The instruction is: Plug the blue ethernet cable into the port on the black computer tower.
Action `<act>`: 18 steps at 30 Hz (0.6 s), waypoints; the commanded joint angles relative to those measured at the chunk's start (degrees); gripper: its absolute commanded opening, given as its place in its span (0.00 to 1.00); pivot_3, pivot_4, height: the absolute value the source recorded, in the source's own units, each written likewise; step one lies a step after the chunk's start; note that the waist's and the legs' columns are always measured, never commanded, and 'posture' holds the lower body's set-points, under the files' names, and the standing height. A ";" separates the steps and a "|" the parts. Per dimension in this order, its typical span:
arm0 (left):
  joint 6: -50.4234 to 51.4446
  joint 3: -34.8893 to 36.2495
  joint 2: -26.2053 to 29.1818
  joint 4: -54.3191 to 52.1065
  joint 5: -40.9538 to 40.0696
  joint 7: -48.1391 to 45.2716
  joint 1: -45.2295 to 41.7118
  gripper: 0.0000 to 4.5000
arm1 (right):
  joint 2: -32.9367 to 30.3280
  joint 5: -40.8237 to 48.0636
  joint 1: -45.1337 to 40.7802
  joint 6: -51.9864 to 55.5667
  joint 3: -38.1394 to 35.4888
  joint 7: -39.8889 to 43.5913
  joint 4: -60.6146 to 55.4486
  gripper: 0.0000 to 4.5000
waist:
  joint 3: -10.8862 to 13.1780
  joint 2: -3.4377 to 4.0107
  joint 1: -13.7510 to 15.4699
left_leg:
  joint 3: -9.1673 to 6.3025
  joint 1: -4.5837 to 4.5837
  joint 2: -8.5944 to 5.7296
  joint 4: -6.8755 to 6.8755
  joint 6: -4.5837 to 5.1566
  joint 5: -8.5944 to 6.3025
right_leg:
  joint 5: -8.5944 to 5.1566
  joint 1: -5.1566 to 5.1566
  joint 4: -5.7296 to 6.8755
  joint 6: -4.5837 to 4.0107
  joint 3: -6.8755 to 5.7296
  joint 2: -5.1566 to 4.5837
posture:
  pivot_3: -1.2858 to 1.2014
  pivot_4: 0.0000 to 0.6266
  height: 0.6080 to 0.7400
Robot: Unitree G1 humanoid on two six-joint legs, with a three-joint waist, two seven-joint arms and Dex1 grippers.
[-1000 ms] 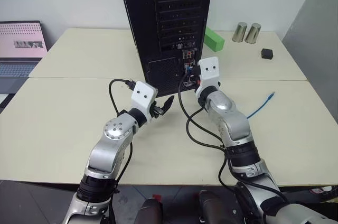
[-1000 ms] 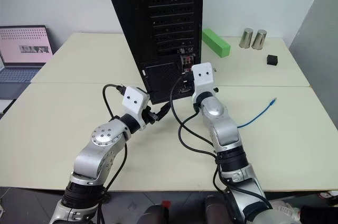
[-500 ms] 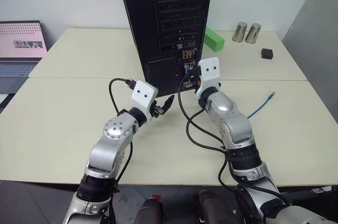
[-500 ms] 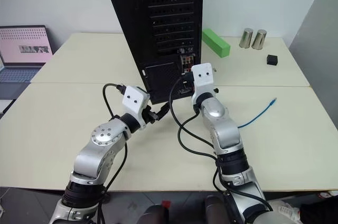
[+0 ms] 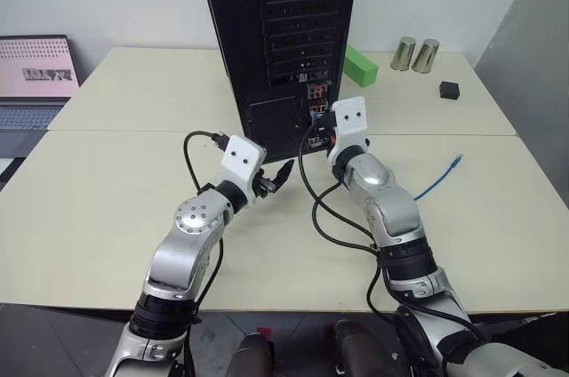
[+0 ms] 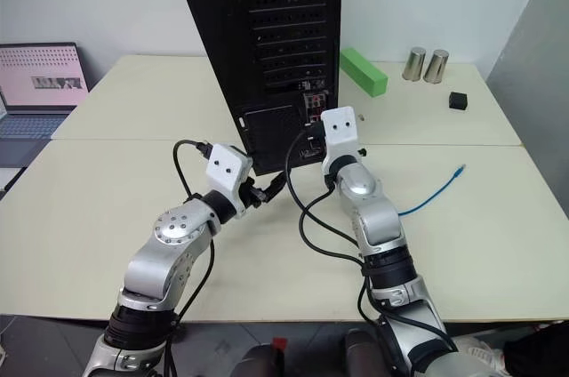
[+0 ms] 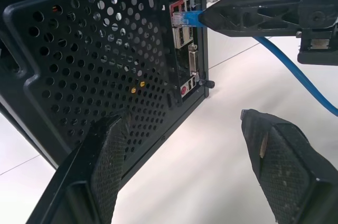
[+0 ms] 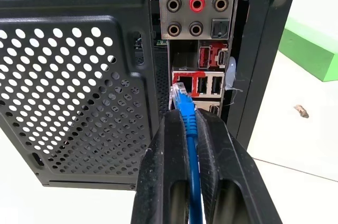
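The black computer tower (image 5: 284,39) stands upright on the far middle of the cream tabletop (image 5: 107,208), its perforated rear panel facing the robot. The right tool (image 8: 191,123) is clamped shut on the blue ethernet cable (image 8: 189,129) just behind the clear plug (image 8: 178,95), and holds it level, pointing at the connector strip on the tower's lower right rear. In the right wrist view the plug tip lies at the mouth of the port (image 8: 181,84), beside the red sockets and below the round audio jacks (image 8: 196,4); whether it has entered cannot be told. The rest of the cable trails to the right across the tabletop, its free end (image 5: 457,162) lying well apart from the tower. The left tool (image 5: 274,177) hangs empty with its fingers (image 7: 105,155) spread wide, near the mesh vent, left of the right tool and touching nothing.

Step in hand, as judged: seating the plug. To do it well, keep the plug square to the socket, with its clip on the side that matches the notch, and push straight forward without sideways drift. A skewed approach could wedge the plug against the metal rim or slip into a neighbouring socket. The grip so close behind the plug should limit bending of the cord.

Green block (image 5: 360,65), two metal cups (image 5: 414,54) and laptop (image 5: 36,79) lie clear of the work.
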 commanded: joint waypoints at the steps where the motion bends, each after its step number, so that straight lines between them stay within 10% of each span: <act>1: -1.21 0.55 0.25 -2.31 0.53 -0.45 -0.82 0.79 | 0.21 -0.67 -1.82 -1.79 -0.12 -0.13 -1.40 0.00 | 0.00 0.00 0.00 | 0.00 0.00 0.00 0.00 0.00 0.00 | 0.00 0.00 0.00 0.00 0.01 0.00 | 0.52 0.24 1.00; 18: -1.54 0.49 0.10 -1.74 0.93 -1.17 -1.21 0.79 | 0.28 -0.50 -0.79 -0.32 0.10 -0.26 -3.12 0.00 | 0.00 0.00 0.00 | 0.00 -0.01 0.00 -0.01 0.00 0.00 | 0.00 0.00 -0.03 0.01 0.00 0.00 | 0.52 0.24 1.00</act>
